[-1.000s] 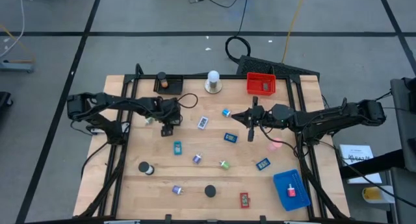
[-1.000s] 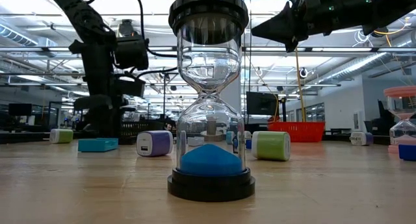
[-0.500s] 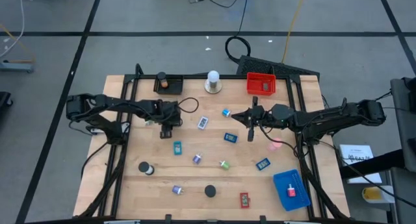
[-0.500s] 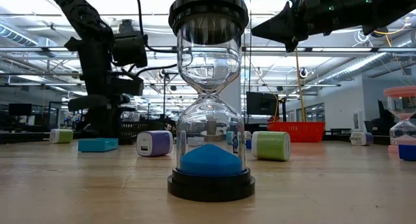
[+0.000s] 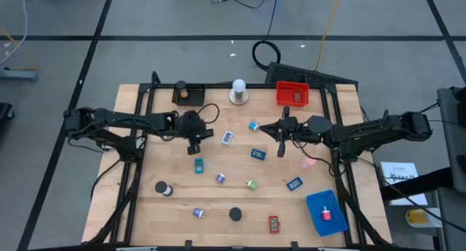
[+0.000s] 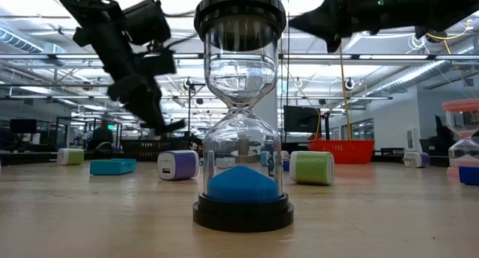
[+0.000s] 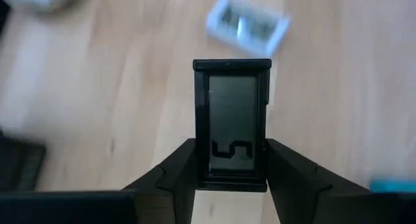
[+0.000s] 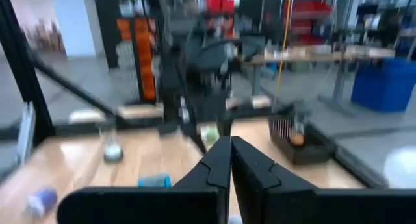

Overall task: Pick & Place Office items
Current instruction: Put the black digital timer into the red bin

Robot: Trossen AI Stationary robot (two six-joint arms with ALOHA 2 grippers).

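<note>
My left gripper (image 5: pixel 194 143) (image 7: pixel 231 146) is left of the table's middle, shut on a flat black rectangle with a grey screen (image 7: pixel 232 120). In the low view this gripper (image 6: pixel 166 126) slants down, above the table. My right gripper (image 5: pixel 282 140) (image 8: pixel 230 160) hovers shut and holding nothing right of the middle, high in the low view (image 6: pixel 329 28). Small office items lie flat on the wood: a white-blue rectangle (image 5: pixel 227 137), a teal one (image 5: pixel 199 165), a blue one (image 5: pixel 258 154), purple (image 5: pixel 220 177) and green (image 5: pixel 251 184) pieces. My left gripper pinches the black rectangle by its two long sides (image 7: pixel 203 165), near the end closest to the wrist, between the two fingers (image 7: pixel 175 175). The fingers run along the rectangle and slant down from the table's left. The rectangle is lifted clear of the table and sticks out beyond the fingertips.
A black tray (image 5: pixel 188 94), a white knob on a round base (image 5: pixel 238 92) and a red tray (image 5: pixel 292 94) stand along the far edge. A blue tray (image 5: pixel 326 213) sits at the near right. An hourglass with blue sand (image 6: pixel 241 108) fills the low view's foreground.
My left gripper has risen from the table with the black rectangle, moving slightly toward the table's right. It has tipped from pointing straight down to slanting. The rectangle now hangs clear of the wood.
</note>
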